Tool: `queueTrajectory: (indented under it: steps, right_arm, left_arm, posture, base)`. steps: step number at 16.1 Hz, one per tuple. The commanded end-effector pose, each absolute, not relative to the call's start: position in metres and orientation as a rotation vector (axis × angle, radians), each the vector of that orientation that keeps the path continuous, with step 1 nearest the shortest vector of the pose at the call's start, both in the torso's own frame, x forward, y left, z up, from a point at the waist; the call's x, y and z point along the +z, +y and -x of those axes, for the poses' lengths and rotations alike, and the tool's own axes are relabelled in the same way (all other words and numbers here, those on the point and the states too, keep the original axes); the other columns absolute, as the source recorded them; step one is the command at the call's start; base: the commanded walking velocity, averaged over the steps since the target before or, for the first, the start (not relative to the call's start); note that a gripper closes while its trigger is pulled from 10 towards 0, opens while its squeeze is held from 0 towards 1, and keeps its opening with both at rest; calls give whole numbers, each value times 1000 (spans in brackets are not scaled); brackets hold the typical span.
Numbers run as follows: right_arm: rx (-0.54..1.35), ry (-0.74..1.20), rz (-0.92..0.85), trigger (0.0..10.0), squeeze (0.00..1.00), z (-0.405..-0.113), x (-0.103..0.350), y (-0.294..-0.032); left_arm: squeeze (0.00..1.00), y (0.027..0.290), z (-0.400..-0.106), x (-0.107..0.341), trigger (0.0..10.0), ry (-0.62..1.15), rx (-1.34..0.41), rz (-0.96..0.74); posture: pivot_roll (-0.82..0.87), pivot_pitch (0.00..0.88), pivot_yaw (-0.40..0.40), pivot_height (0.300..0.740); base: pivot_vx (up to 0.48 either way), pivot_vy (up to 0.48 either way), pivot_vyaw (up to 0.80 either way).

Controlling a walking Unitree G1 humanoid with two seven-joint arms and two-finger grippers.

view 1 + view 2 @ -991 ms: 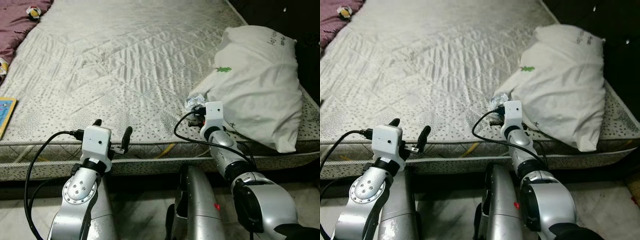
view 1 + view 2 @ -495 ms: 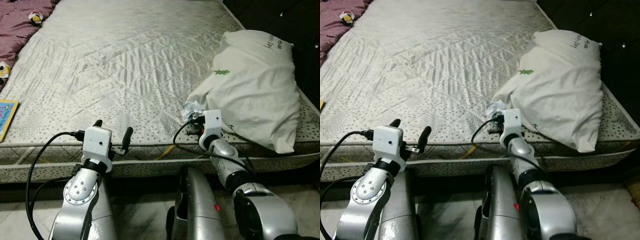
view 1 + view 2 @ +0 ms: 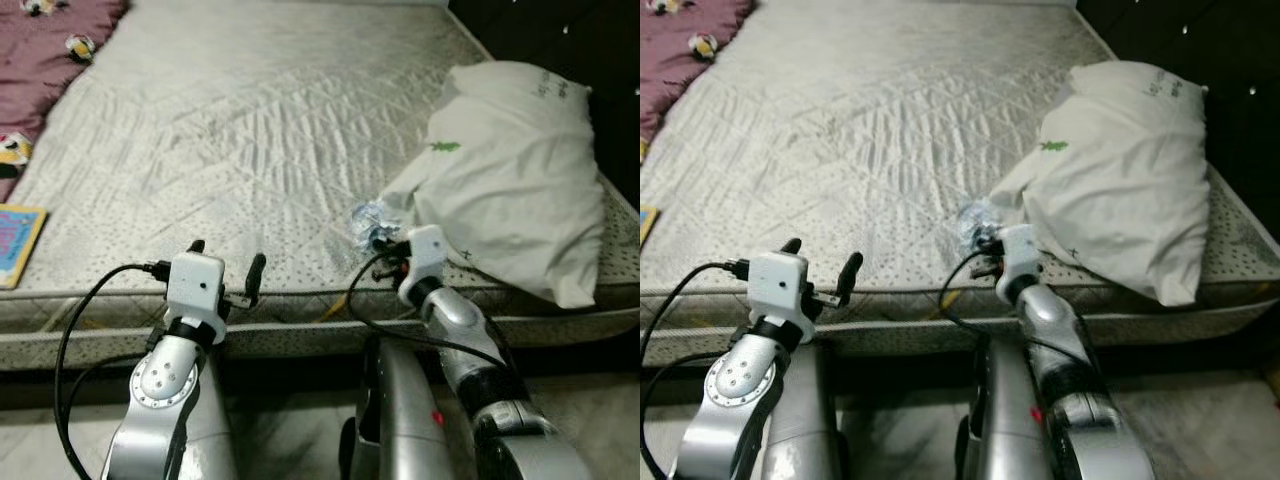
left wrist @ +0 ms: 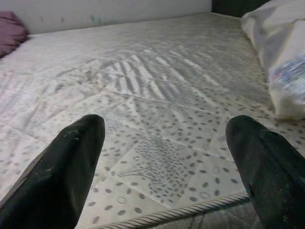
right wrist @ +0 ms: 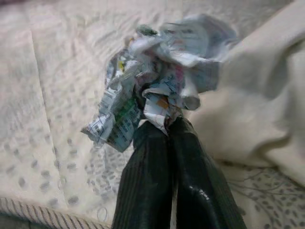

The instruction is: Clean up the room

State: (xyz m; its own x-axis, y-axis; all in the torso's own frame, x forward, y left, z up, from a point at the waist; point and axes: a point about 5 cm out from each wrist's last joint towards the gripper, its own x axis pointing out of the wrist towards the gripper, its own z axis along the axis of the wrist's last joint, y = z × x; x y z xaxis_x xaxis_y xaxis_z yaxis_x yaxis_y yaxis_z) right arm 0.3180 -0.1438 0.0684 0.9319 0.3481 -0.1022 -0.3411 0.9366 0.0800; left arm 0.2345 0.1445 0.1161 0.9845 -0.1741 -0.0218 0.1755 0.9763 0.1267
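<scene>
Crumpled printed wrapper (image 5: 157, 90) in right gripper (image 5: 169, 126), lettering illegible.

We note left gripper (image 4: 164, 157) fingers spread wide | over quilted, speckled mattress (image 4: 157, 95) edge | white pillow (image 4: 279, 57) at one side

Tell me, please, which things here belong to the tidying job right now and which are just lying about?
In the job:
- crumpled wrapper, pinched in the right gripper
- right gripper, shut on it beside the pillow

Lying about:
- pillow on the mattress
- book at the mattress edge
- purple blanket
- left gripper, open and idle
</scene>
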Motion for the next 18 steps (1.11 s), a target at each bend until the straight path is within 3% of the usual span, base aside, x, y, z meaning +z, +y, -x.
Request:
queueTrajectory:
  steps: [1,3,6,13,18]
  right_arm:
    - [338,87,-98,10000,0,-316,76,-147]
    - [271,61,-151,10000,0,-290,77,-154]
    - [228,34,-174,10000,0,-277,81,-158]
    - [251,7,-192,10000,0,-274,103,-140]
    - [233,20,-190,10000,0,-274,106,-143]
  left_arm:
    - [0,146,-235,114,10000,13,-168,-125]
    - [0,147,-236,111,10000,20,-162,-103]
    - [0,145,-239,110,10000,27,-161,-69]
    - [0,143,-249,108,10000,25,-166,-57]
    - [0,142,-248,106,10000,17,-159,-68]
  posture:
    - [82,0,-46,495]
    - [62,0,-27,495]
    - [58,0,-13,500]
    - [29,0,10,565]
    - [29,0,4,616]
  base:
    - [0,0,0]
    - [0,0,0]
    - [0,0,0]
    - [0,0,0]
    - [0,0,0]
